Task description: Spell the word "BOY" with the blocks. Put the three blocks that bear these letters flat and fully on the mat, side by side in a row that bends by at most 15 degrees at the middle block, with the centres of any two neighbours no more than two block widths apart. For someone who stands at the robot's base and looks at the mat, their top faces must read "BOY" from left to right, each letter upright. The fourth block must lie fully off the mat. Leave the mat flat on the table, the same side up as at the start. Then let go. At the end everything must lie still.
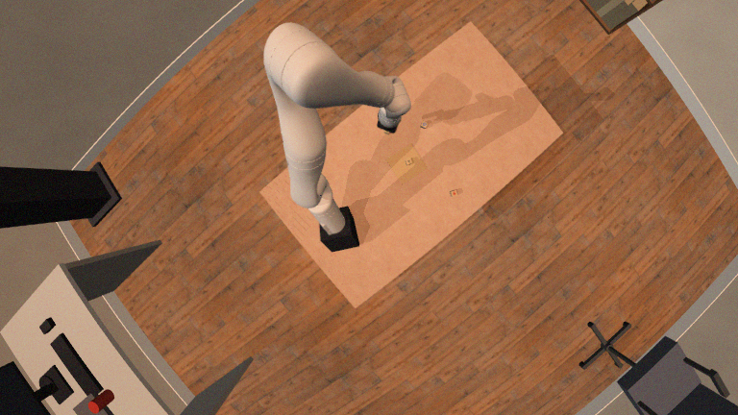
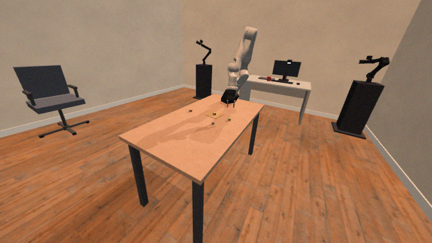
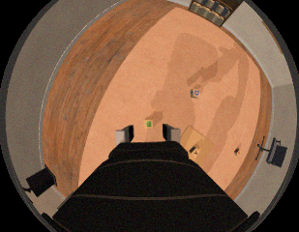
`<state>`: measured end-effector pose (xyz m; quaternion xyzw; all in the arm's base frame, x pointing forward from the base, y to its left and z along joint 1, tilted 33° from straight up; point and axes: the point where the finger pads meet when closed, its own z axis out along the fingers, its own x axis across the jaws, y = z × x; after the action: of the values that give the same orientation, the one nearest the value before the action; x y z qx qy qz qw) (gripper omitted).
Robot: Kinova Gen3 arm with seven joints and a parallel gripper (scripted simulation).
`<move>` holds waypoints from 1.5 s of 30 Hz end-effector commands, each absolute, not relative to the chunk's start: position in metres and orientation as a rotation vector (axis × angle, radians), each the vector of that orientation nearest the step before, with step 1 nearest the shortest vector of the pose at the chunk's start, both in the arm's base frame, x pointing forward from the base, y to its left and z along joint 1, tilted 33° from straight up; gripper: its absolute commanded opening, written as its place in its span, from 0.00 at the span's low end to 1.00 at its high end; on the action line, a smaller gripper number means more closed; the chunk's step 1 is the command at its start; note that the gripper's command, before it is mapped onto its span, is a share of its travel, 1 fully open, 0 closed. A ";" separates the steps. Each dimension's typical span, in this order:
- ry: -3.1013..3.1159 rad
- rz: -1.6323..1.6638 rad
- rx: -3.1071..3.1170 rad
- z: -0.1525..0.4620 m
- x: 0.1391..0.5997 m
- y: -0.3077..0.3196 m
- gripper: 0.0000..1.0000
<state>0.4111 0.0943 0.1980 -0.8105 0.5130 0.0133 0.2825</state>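
My gripper [image 2: 231, 105] [image 3: 148, 130] is open and empty, above the table. The block with a green letter [image 1: 386, 132] [image 2: 229, 119] [image 3: 149, 124] shows just ahead of the fingertips in the wrist view, mostly hidden by the gripper in the top view. A yellowish mat [image 1: 411, 173] [image 2: 216, 117] [image 3: 204, 142] lies flat. On it sits a block with a dark letter [image 1: 408, 160] [image 2: 214, 113] [image 3: 194, 152], perhaps a Y. A blue-lettered block [image 1: 424, 124] [image 2: 212, 123] [image 3: 194, 93] and a red-lettered block [image 1: 454, 192] [image 2: 190, 111] [image 3: 237, 152] lie off the mat. The other letters are too small to read.
The blocks and mat rest on a wooden table [image 1: 505, 138] [image 2: 190, 160]. The arm's black base [image 1: 339, 231] [image 2: 229, 96] stands at one end of it. The arm's shadow crosses the table. A desk, office chair and shelf stand away from the table.
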 end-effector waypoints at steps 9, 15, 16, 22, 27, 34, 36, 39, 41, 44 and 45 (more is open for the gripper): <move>1.374 0.028 -2.172 0.199 0.412 0.093 1.00; 1.374 0.028 -2.172 0.199 0.412 0.093 1.00; 1.374 0.028 -2.172 0.199 0.412 0.093 1.00; 1.375 0.029 -2.171 0.199 0.412 0.093 1.00; 1.380 0.031 -2.168 0.199 0.412 0.093 1.00; 1.399 0.038 -2.156 0.199 0.412 0.093 1.00; 1.403 0.040 -2.154 0.198 0.412 0.093 1.00; 1.413 0.043 -2.147 0.198 0.412 0.093 1.00; 1.424 0.048 -2.140 0.198 0.412 0.093 1.00; 1.445 0.056 -2.127 0.198 0.413 0.092 1.00; 1.452 0.059 -2.121 0.198 0.413 0.092 1.00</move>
<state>0.4125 0.0918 0.1975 -0.7931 0.5399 0.0211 0.2812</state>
